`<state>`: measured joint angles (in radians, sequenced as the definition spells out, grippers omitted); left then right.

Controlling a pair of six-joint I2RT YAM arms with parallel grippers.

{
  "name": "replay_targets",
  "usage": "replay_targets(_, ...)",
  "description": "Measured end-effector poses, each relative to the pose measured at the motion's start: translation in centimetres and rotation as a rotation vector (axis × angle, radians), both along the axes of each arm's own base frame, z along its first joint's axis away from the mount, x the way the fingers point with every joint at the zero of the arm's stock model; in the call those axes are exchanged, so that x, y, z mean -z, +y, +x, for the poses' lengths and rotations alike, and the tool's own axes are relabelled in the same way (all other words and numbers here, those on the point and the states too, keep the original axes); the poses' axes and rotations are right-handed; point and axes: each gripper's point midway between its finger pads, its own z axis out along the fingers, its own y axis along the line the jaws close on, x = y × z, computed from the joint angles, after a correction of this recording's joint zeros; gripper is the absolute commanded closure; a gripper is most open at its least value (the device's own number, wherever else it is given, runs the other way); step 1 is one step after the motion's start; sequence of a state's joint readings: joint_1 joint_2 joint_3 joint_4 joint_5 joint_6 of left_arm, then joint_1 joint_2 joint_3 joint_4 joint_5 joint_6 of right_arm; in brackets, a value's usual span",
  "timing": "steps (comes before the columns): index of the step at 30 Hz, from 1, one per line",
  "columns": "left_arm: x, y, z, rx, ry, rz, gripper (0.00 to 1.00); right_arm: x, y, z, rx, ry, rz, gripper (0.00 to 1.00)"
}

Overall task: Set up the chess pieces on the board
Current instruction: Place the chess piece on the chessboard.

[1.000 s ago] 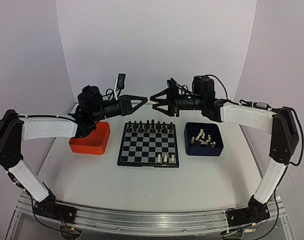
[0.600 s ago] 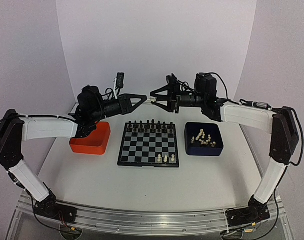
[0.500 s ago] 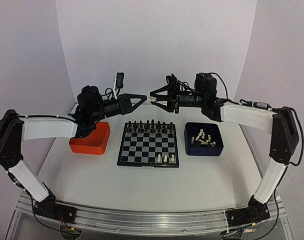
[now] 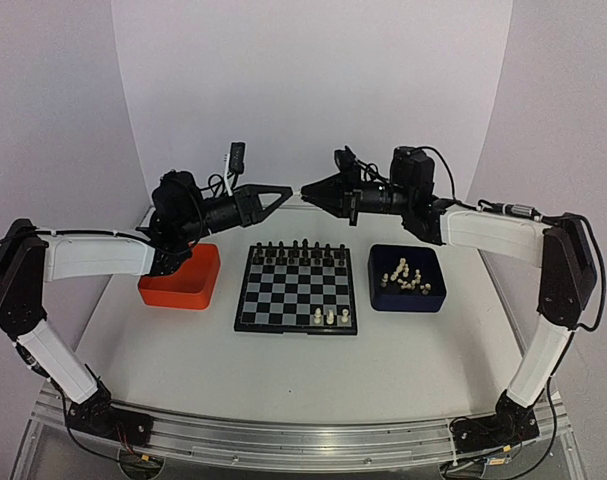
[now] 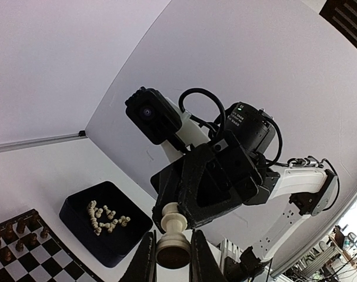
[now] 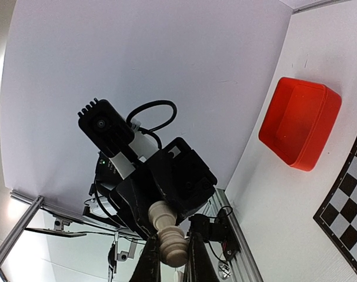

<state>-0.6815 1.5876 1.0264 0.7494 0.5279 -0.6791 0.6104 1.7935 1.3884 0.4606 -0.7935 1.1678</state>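
Your left gripper [image 4: 289, 193] and right gripper [image 4: 305, 190] meet tip to tip, and both are clamped on one cream chess piece [image 5: 172, 234], whose base sits between the left fingers. The board [image 4: 296, 290] lies below the joined tips, toward the arm bases. More cream pieces [image 4: 404, 274] sit in the dark blue tray [image 4: 408, 304], below your right wrist.

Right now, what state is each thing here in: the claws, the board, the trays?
Left gripper: shut on one end of the cream chess piece.
Right gripper: shut on its other end.
Cream chess piece: held in mid-air by both grippers.
Chessboard: lying flat, black pieces along the far side, three cream pieces near the front edge.
Dark blue tray: holds loose cream pieces.
Orange tray: nothing visible inside.
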Motion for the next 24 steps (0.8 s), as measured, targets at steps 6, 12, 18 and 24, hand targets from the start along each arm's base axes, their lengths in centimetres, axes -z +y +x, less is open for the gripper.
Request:
replay_targets(6,0.9,-0.1,0.2,-0.001,0.024,0.024,0.04,0.7,0.0,0.0,0.007,-0.012,-0.008,1.00)
replay_targets(12,3.1,0.8,1.3,-0.098,0.102,0.102,0.00,3.9,-0.5,0.5,0.054,-0.017,-0.137,1.00)
replay_targets(18,3.6,5.4,1.4,-0.308,0.157,0.188,0.00,10.2,-3.0,-0.2,0.101,0.013,-0.435,1.00)
replay_targets(24,4.9,10.9,3.3,-0.535,0.244,0.283,0.00,12.6,-4.2,-1.7,0.065,-0.069,-0.694,1.00)
